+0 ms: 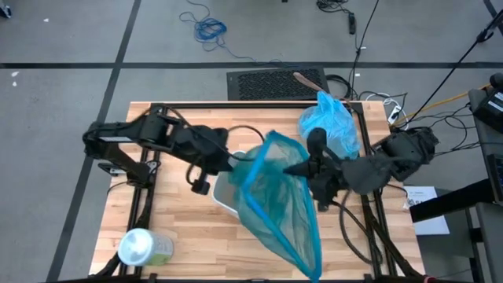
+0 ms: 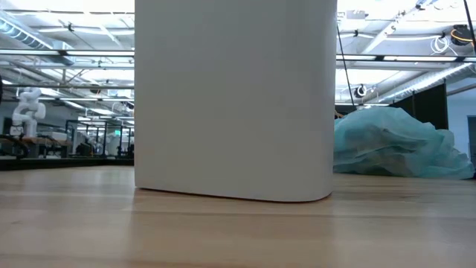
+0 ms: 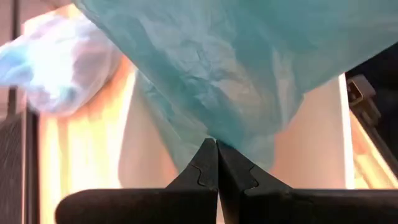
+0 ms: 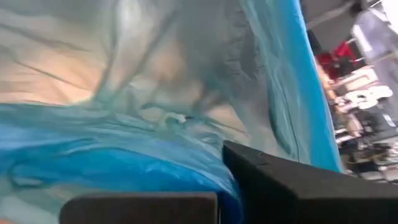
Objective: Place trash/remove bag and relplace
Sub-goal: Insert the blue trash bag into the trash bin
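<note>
A darker teal-green plastic bag (image 1: pixel 277 200) is held up between my two grippers above the white bin (image 2: pixel 234 97), its mouth spread open and its closed end toward the table's near edge. My left gripper (image 1: pixel 230 163) is shut on the film left of the mouth and my right gripper (image 1: pixel 297 167) on the mouth's right side. The pale light-blue bag (image 1: pixel 330 123), bunched and full, rests on the table at the far right, also seen in the low view (image 2: pixel 394 145). No loose trash shows. My left gripper pinches the teal-green bag's film (image 3: pixel 217 138) between its two shut fingertips, slanting down from the table's left. The film fans out taut from the tips. My right gripper has the bag's blue rim band (image 4: pixel 205 177) pinched between its fingers (image 4: pixel 286 186), coming from the table's right, nearly level. The rim runs taut across toward the left gripper, and the bag is lifted.
A pale-green container with a white lid (image 1: pixel 143 248) lies at the near left corner. A black frame (image 1: pixel 236 104) edges the table's far side, and cables lie on the floor beyond. Bare wood (image 1: pixel 177 216) is free near the front left.
</note>
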Tool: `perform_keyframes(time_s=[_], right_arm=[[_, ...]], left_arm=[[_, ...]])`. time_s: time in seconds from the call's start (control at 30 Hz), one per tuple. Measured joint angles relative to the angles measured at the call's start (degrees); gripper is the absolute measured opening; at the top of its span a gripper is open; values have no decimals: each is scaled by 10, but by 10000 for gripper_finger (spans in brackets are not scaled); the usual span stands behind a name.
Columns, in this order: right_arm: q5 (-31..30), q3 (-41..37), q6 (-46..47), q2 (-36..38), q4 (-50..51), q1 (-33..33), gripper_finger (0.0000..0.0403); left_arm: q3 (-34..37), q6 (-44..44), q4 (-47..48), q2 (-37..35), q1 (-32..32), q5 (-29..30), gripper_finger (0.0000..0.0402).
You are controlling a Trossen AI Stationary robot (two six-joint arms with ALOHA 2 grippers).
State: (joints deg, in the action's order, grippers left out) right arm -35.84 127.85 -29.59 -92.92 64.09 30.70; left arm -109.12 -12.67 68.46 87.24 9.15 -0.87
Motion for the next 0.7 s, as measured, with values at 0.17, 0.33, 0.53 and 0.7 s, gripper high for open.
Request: perform_keyframes(time_s=[0.17,0.33,0.53,0.7], right_arm=[[13,0,-58,-7,-26,-51,0],[58,0,-145,-20,-63,-105,0],[59,0,-258,-24,-114,-149,0],[62,0,-293,-24,-129,-162,0]], left_arm=[[0,49,16,-23,6,12,0],[0,38,16,-22,26,14,0],[0,50,20,-27,46,19,0],[0,78,43,-34,63,79,0]])
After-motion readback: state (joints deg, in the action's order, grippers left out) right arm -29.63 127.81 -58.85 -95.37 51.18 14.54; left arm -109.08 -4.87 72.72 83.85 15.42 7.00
